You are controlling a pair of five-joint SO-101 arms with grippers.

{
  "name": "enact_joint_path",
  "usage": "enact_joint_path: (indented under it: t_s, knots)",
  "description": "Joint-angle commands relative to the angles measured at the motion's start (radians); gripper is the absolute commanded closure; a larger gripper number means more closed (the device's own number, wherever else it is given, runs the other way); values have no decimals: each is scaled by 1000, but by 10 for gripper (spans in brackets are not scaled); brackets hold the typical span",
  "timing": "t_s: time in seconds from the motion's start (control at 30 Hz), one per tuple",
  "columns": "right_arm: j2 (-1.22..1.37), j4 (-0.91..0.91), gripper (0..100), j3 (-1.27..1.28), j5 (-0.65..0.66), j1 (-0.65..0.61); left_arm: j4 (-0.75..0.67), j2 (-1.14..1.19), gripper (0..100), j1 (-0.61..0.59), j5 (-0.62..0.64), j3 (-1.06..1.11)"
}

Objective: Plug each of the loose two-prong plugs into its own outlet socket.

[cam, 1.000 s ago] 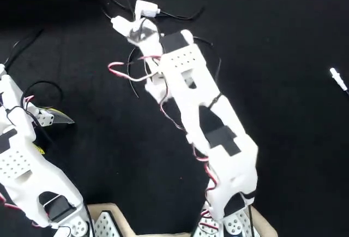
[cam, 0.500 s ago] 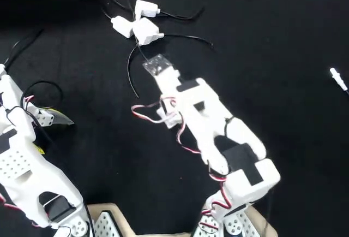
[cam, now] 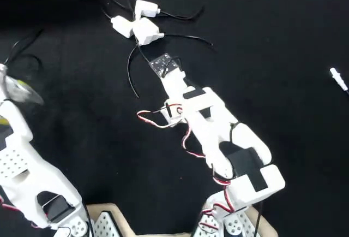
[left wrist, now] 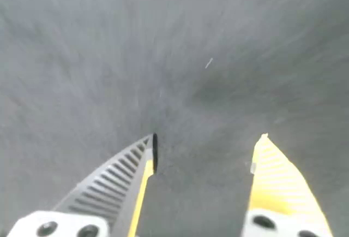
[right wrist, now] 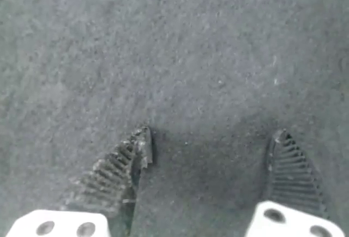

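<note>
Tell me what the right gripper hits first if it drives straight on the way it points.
Probably the black cloth: the right gripper, open, looks down on bare cloth. Were it running level, the high view puts the white plug cluster next in line. Depth is unclear.

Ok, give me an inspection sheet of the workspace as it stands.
Surface: black cloth covers the table.
Job's things: three white connector blocks clustered at the far side; one white plug lies apart near the right edge.
Clutter: a black cable near the left edge.
End effectors: left end effector open over cloth; right end effector open, empty, just short of the blocks.
Cables: black leads trail from the blocks.
Surroundings: tan board under the arm bases.
</note>
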Motion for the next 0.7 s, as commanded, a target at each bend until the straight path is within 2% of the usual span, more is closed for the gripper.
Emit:
enact_joint_path:
  t_s: [0.0,0.17,0.33,0.47,0.67]
  knots:
    - [-45,-14,662,-5,2,12,21,-100,717,-39,-176,-231]
    - [-45,-14,662,-7,2,12,-17,-100,717,-56,-390,-415]
    - [-45,-14,662,-4,2,12,-130,-17,683,-97,-605,-432]
    - [-45,-14,662,-5,2,12,-250,95,629,-130,-615,-433]
    - [-44,-14,662,-7,2,12,-428,229,633,-140,-792,-433]
